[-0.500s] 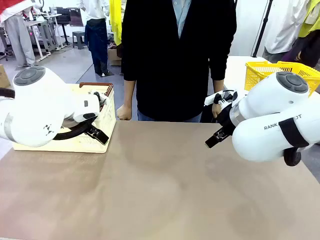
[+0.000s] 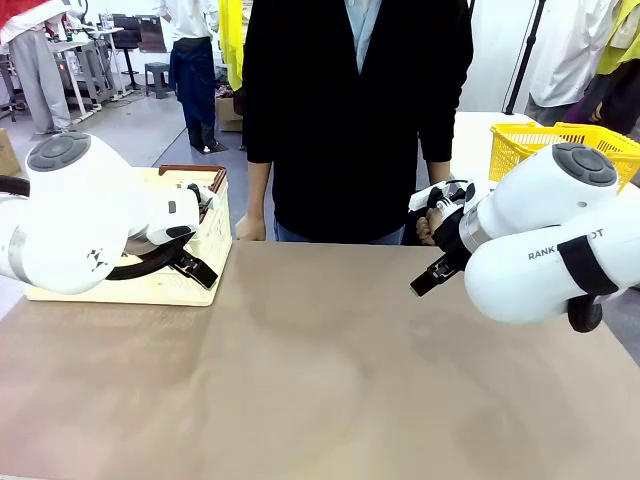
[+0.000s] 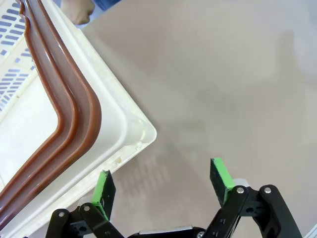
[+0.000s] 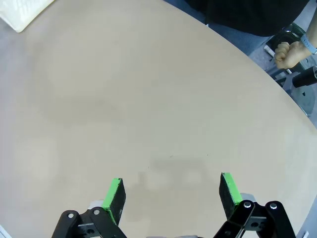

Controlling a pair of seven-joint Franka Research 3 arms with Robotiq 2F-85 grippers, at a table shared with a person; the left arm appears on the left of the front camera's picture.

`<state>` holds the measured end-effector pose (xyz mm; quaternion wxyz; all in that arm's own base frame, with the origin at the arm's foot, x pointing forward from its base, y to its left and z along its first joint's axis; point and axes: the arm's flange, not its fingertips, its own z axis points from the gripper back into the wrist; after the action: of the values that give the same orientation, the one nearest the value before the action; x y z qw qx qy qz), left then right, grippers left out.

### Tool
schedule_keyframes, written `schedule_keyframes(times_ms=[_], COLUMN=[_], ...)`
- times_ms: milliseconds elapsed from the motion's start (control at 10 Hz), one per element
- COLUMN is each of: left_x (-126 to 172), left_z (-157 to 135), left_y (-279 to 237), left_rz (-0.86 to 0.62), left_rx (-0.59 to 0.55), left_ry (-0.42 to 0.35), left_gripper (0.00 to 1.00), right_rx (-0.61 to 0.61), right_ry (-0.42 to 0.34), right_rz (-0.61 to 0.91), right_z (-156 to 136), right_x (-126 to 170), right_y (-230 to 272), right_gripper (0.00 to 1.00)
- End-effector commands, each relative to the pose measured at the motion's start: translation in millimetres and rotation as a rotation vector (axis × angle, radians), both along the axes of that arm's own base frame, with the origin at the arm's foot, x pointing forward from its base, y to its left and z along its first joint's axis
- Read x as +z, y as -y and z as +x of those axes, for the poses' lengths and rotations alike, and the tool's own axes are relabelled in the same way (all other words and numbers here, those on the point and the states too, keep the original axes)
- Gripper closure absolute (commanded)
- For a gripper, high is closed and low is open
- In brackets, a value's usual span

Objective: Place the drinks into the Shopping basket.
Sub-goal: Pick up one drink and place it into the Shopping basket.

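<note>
The left arm [image 2: 75, 215] hides much of the Shopping basket [image 2: 216, 236].

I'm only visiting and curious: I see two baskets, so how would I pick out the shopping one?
Start at the big tan table. At its far corner, on the robot's left, sits the shopping basket. It is cream with brown handles, unlike the yellow mesh basket on the other side.

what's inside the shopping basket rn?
Left wrist view: inside the Shopping basket, slotted cream wall and plain floor beneath two brown handles. Front view: the left arm covers most of the interior, so the rest can't be told.
</note>
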<state>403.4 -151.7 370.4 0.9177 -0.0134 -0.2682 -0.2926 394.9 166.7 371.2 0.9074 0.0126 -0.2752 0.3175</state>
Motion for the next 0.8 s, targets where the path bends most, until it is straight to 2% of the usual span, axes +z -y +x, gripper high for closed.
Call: schedule_keyframes(times_ms=[0,700], left_x=[0.0,0.0], left_z=[0.0,0.0], left_y=[0.0,0.0], left_rz=[0.000,0.000], left_rx=[0.000,0.000], left_ry=[0.000,0.000], left_gripper=[0.00,0.00], right_rx=[0.000,0.000], right_ry=[0.000,0.000], right_rz=[0.001,0.001], right_z=[0.0,0.0], right_x=[0.0,0.0], right_y=[0.0,0.0], right_gripper=[0.00,0.00])
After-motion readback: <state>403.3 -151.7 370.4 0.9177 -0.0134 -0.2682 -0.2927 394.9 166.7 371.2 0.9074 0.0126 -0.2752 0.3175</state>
